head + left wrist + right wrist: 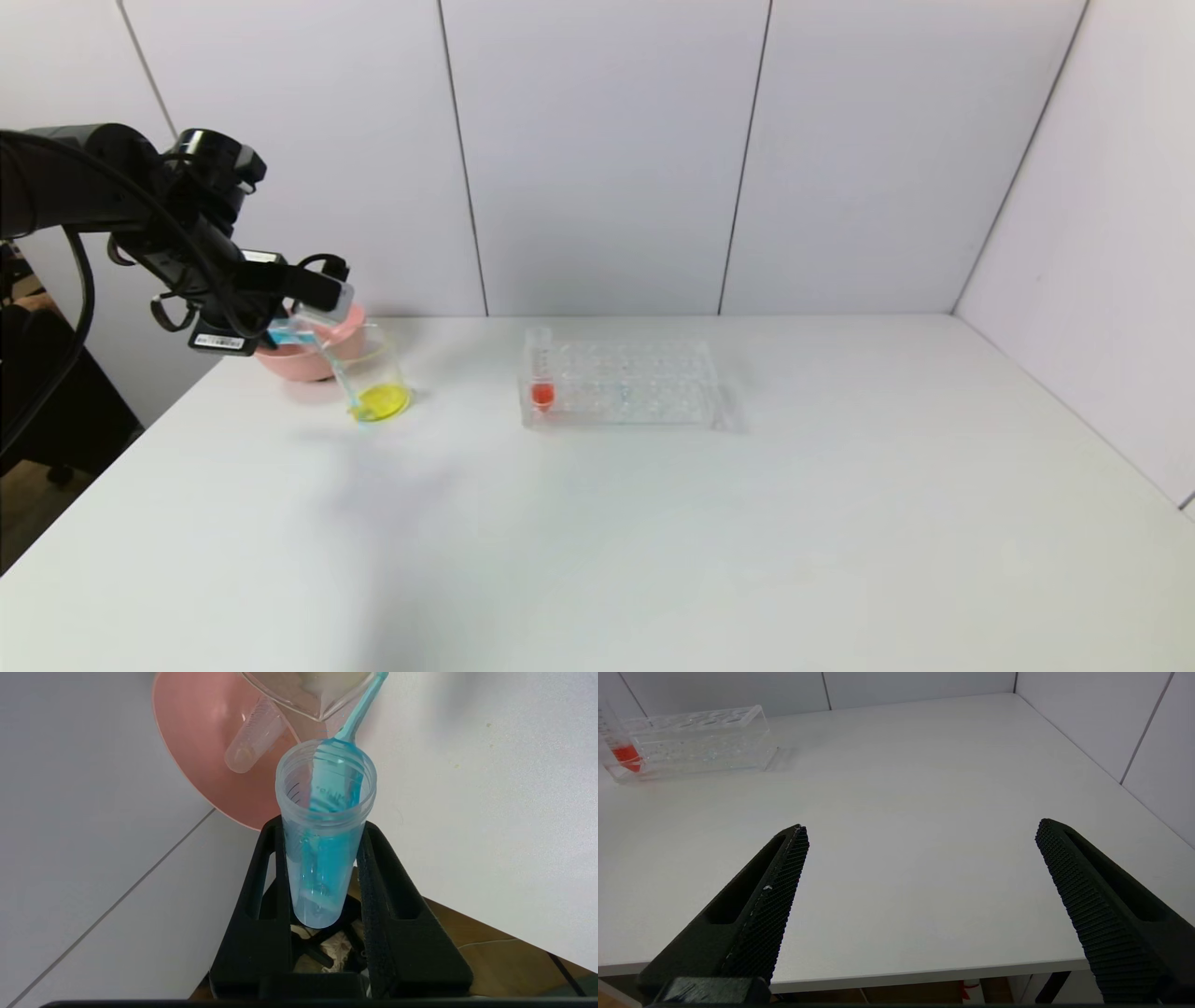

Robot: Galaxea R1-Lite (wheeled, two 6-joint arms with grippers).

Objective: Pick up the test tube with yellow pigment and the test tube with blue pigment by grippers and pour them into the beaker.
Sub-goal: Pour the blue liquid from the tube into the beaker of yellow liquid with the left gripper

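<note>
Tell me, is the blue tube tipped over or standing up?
Tipped. The left gripper holds the test tube with blue pigment tilted, and blue liquid streams down beside the beaker.

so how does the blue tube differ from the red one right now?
The blue tube is clamped in the left gripper and tipped over, streaming blue down beside the beaker; the red tube stands upright in the rack, untouched. The blue tube's liquid runs along its length, while the red tube's sits settled at its tip. Both are slim clear tubes.
</note>
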